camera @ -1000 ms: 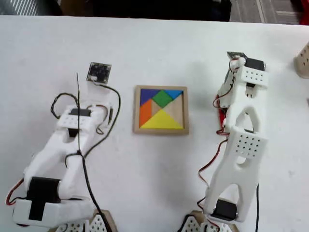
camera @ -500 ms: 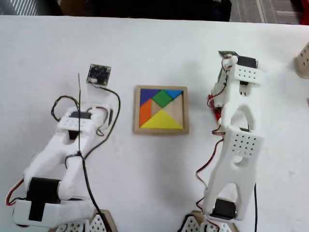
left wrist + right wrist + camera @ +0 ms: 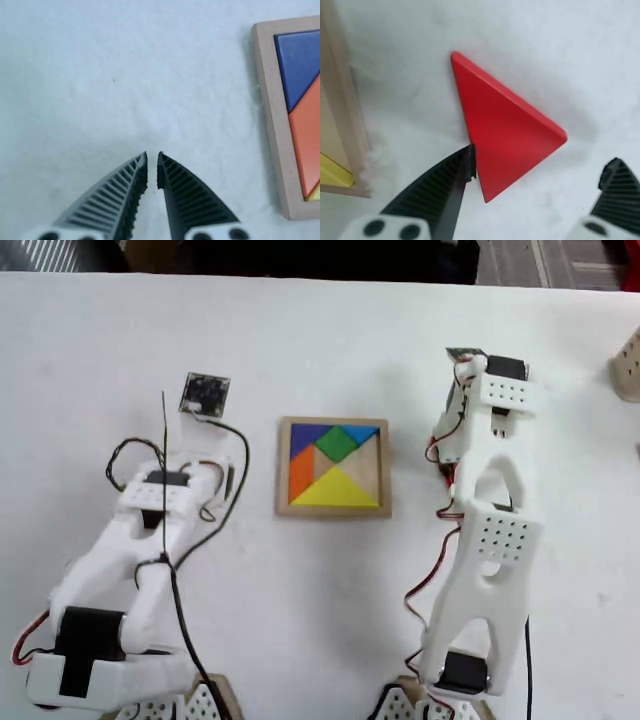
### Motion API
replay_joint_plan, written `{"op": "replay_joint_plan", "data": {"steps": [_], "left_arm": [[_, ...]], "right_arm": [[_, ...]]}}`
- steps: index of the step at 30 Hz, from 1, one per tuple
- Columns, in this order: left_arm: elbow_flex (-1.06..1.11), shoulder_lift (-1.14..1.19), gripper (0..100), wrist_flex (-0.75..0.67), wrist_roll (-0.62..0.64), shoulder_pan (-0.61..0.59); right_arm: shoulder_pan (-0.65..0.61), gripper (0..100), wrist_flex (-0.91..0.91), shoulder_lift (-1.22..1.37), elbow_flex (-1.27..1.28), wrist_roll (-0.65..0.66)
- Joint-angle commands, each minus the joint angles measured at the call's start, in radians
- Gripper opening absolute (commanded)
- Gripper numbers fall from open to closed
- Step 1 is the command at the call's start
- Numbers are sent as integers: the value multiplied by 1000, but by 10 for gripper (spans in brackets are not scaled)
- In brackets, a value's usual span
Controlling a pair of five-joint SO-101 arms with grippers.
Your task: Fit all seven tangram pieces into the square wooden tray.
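Note:
The square wooden tray point(image 3: 283, 465) lies mid-table and holds blue, green, cyan, orange and yellow pieces, with a bare wood triangle at its right side. A red triangle point(image 3: 505, 130) lies flat on the white table just right of the tray rim point(image 3: 342, 100). My right gripper point(image 3: 541, 165) is open and low over it. One finger point(image 3: 445, 185) touches the triangle's edge on the tray side and the other stands clear beyond it. My left gripper point(image 3: 152, 162) is shut on nothing, over bare table left of the tray's edge point(image 3: 270, 115).
A small circuit board point(image 3: 205, 392) with a black cable lies left of the tray, beyond the left arm point(image 3: 160, 495). A perforated wooden block point(image 3: 628, 365) sits at the right table edge. Red wires hang along the right arm point(image 3: 495, 540).
The right arm's wrist has shifted a little left, toward the tray. The left arm and the tray pieces have stayed put.

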Motion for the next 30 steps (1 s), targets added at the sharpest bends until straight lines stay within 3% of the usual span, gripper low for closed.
{"op": "replay_joint_plan", "data": {"steps": [1, 16, 21, 30], "left_arm": [[-9, -44, 61, -26, -9, -4], [-9, -44, 61, -26, -9, -4], [-9, -44, 61, -26, -9, -4], [-9, -44, 61, -26, -9, -4]], "right_arm": [[-5, 376, -31, -30, -26, 12], [7, 376, -73, 35, -28, 35], [5, 376, 18, -25, -95, 43], [54, 376, 16, -113, -104, 71]]}}
